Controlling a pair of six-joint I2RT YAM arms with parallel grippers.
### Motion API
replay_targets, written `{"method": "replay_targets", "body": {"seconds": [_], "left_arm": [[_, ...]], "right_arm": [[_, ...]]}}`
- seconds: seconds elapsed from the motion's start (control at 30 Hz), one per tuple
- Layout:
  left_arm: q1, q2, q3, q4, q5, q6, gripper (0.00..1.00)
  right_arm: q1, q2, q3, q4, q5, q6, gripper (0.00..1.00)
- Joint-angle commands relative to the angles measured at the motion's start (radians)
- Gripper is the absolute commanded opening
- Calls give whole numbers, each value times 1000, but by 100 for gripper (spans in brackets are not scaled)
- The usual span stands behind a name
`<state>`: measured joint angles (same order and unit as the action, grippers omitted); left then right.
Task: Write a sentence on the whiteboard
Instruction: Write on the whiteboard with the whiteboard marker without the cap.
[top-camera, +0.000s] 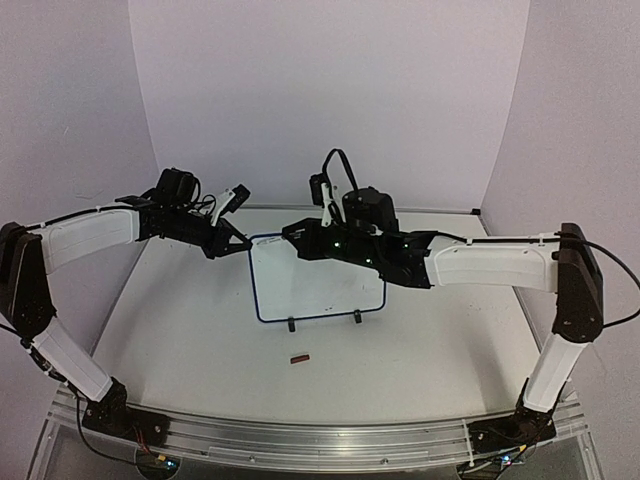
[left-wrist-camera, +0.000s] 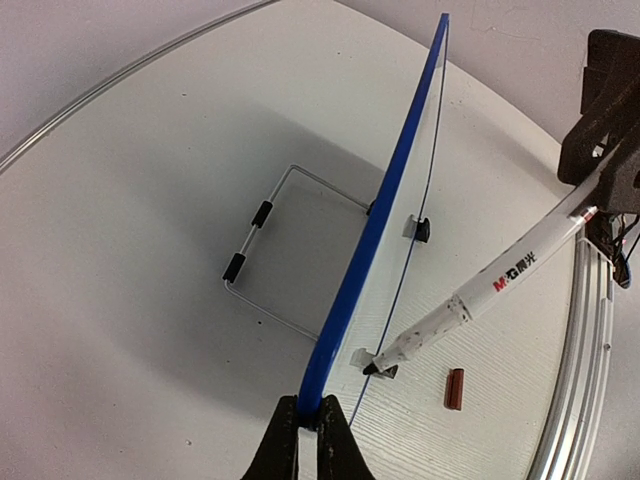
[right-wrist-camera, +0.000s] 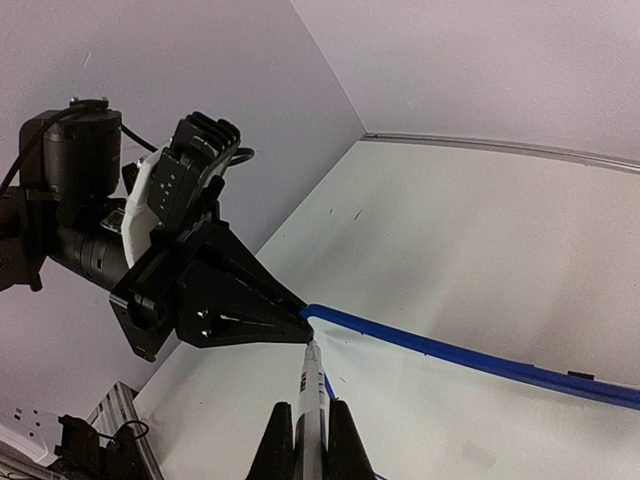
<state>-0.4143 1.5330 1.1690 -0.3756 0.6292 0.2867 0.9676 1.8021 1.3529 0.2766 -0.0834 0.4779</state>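
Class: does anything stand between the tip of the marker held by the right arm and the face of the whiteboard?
Nothing visible does. The marker has its tip right at the face of the whiteboard. The left fingers pinch only its blue frame, and the small brown piece lies on the table in front, clear of the path.

L tool (left-wrist-camera: 310, 408), R tool (right-wrist-camera: 310, 410): both clamped.

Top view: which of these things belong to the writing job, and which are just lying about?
Part of the job:
whiteboard
marker
left gripper, jaws shut on the whiteboard's frame
right gripper, jaws shut on the marker

Lying about:
small reddish-brown piece on the table, in front of the whiteboard
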Motion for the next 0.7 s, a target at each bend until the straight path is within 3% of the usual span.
{"method": "replay_targets", "body": {"seconds": [0.0, 0.67], "left_arm": [[-10, -14, -19, -23, -29, 51, 0], [-11, -10, -14, -26, -34, 52, 0]], "right_arm": [[5, 33, 42, 30, 21, -9, 0], [5, 57, 19, 7, 65, -6, 0]]}}
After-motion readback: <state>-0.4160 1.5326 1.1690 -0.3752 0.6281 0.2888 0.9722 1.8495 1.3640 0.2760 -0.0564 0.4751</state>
